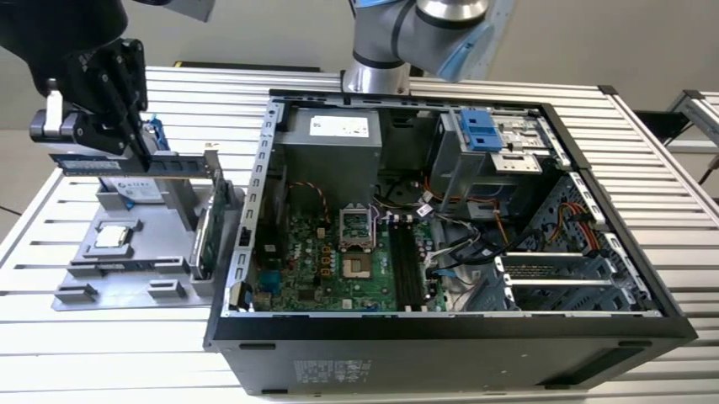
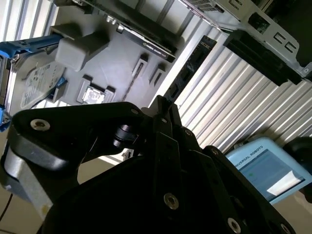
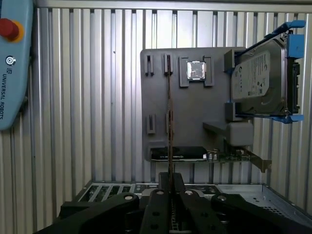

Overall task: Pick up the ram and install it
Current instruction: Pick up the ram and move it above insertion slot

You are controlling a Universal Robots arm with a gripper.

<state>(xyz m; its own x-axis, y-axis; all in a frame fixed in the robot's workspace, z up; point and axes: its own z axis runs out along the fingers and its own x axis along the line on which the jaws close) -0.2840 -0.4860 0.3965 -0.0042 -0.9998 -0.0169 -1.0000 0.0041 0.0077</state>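
Gripper (image 1: 143,154) hangs over the gray tray (image 1: 135,252), shut hard on the ram (image 1: 185,165). The ram is lifted clear of the tray, level, with its long side running along the tray's length.

First wrist view: the ram (image 3: 169,112) shows edge-on as a thin line coming out from between the fingers (image 3: 160,184). The jaws are closed down to board thickness, one finger on each face. Gripper (image 3: 169,181) sits over the tray (image 3: 195,112) on the side facing the computer case (image 3: 243,195).

Second wrist view: the ram (image 2: 192,68) is a dark strip past the black gripper body, crossing the edge of the tray (image 2: 112,63).

On the tray:
- hard drive (image 1: 133,187) in a blue frame, off to one side of the ram
- processor chip (image 1: 113,236) in its pocket near the tray's middle
- green expansion card (image 1: 205,227) on edge along the tray side nearest the case

The computer case (image 1: 450,353) lies open just beside the tray, past the card. The motherboard (image 1: 326,269) is exposed, with long black memory slots (image 1: 407,261) on it. The arm's base (image 1: 376,50) stands behind the case, toward the end nearer the tray.

The pale blue control pendant (image 3: 12,63) lies on the slatted table (image 1: 113,353), well apart from the tray.
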